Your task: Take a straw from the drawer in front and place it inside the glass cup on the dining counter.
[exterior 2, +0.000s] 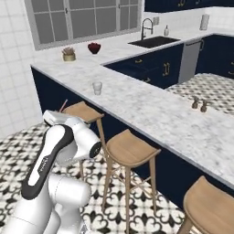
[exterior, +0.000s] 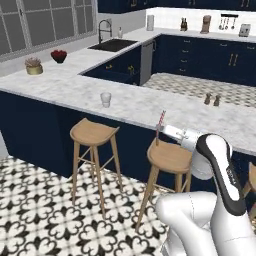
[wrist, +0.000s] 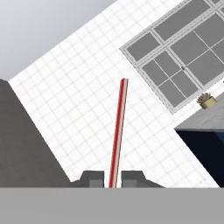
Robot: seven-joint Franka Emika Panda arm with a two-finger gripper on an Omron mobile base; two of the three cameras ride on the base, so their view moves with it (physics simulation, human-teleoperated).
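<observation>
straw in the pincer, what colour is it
Red and white, in stripes running along its length; the straw shows best in the hand view, held in the pincer.

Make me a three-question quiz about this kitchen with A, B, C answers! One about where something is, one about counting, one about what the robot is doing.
1. Where is the glass cup?
A. on the dining counter
B. on a stool
C. in the sink

2. How many wooden stools show in the right base view?
A. one
B. three
C. five

3. What is the gripper doing?
A. open, empty
B. shut on the cup
C. shut on the straw

Answers:
1 A, the cup stands on the marble top.
2 B, three seats line the counter.
3 C, the hand view shows the straw rising between the fingertips.
</observation>
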